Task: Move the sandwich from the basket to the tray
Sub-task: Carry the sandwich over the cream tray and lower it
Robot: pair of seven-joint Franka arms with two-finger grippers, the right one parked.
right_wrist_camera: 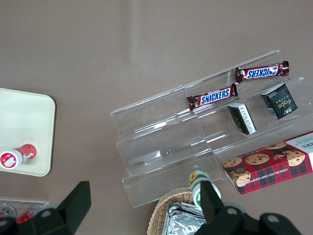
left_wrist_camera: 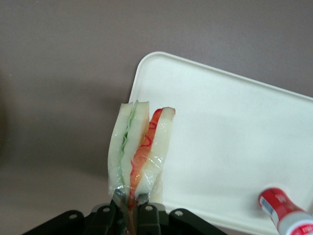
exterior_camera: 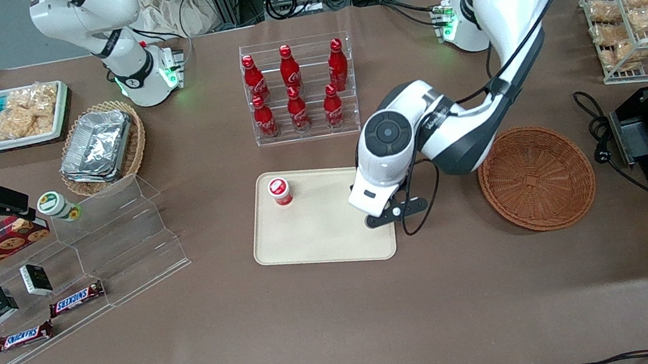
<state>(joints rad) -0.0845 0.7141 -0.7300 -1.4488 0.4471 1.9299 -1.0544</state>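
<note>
- You had the gripper (left_wrist_camera: 131, 208) clenched on the sandwich (left_wrist_camera: 139, 149), pinching the wrapped wedge at one end so that it hung out from the jaws with the green and red filling edges showing.
- The sandwich was off the table and out of the basket (exterior_camera: 536, 178), which sat empty toward the working arm's end of the table, just beside the tray (exterior_camera: 318, 233).
- In the front view your wrist hung over the tray's edge nearest the basket, and the sandwich itself was hidden under the arm there.
- From the wrist camera, the wedge straddled the tray's rounded corner, part over cream plastic and part over the brown table (exterior_camera: 343, 330). I judged that releasing there would have risked leaving it half on the rim.
- You would have done well to carry it further in over the bare middle of the tray before lowering.
- A small red-and-white bottle (exterior_camera: 280, 191) stood on the tray, well apart from the sandwich, toward the parked arm's end. You needed to stop short of it so the wedge did not knock it over.
- The bread looked soft and the film wrap slippery, so a low release seemed wiser than a drop. Bringing the hanging end down to touch the tray first would likely have let it settle flat.
- Opening the fingers only once the wedge rested on the tray, then lifting straight up, seemed the way to avoid dragging it back over the rim.
</note>
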